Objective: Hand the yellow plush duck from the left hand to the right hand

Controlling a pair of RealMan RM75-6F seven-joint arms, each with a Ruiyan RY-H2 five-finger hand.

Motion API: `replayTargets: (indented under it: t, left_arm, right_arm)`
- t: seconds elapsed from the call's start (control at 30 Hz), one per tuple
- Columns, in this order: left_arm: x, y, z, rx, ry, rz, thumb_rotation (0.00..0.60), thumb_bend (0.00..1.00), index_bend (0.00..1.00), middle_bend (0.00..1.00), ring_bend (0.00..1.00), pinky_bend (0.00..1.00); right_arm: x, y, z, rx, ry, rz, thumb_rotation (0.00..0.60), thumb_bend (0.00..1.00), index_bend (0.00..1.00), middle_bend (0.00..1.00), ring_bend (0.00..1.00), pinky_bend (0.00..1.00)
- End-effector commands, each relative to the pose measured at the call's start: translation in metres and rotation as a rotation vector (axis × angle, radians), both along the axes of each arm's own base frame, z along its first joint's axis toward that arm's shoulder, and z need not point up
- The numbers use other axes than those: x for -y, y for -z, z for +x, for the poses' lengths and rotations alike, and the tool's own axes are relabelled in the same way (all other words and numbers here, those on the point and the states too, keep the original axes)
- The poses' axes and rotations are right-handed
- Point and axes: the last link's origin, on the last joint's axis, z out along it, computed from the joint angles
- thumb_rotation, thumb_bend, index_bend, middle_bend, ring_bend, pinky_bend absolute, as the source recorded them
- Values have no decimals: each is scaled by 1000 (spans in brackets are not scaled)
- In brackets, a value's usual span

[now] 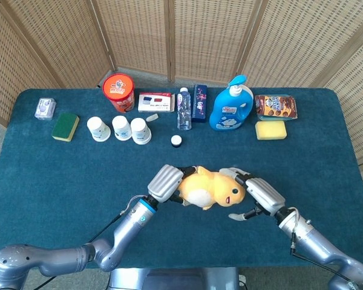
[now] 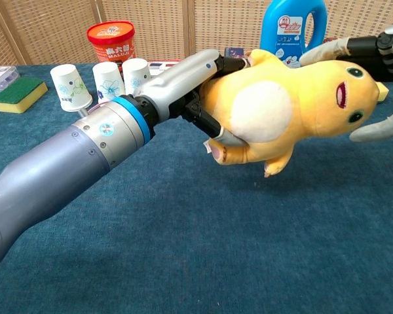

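The yellow plush duck [image 1: 212, 190] hangs above the middle of the blue table, its white belly [image 2: 262, 111] facing the chest view. My left hand [image 1: 166, 183] grips it by the back and rear, fingers wrapped round the body [image 2: 203, 72]. My right hand [image 1: 257, 194] has come in from the right. Its fingers [image 2: 344, 47] lie over the top of the duck's head and its thumb [image 2: 380, 127] sits under the face. The fingers are still spread, and I cannot see them pressing into the plush.
Along the table's far side stand a red tub [image 1: 119, 92], three paper cups [image 1: 121, 128], a small water bottle [image 1: 183, 109] and a blue detergent bottle [image 1: 232, 107]. There too lie a yellow sponge [image 1: 271, 129], a green sponge [image 1: 65, 125] and a bottle cap [image 1: 176, 141].
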Motion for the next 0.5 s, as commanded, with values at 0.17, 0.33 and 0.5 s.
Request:
replayTargets:
  t: [0.17,0.33,0.5]
  left_arm:
    - [0,-1,0,15,-10,-4,600,194,611,636,613,823]
    - [-1,-2,2,30,-17,-7,600,194,611,636,613,823]
    - [-1,-3,3,42,-21,-11,600,194,611,636,613,823]
  right_arm:
    - [0,2,2,10,9,-36,600,0,428,486,257,211]
    - [-1,6,4,2,7,-48,600,0,524,576,300,214]
    - [-1,8,6,-4,5,-67,600,20,702,675,372,283]
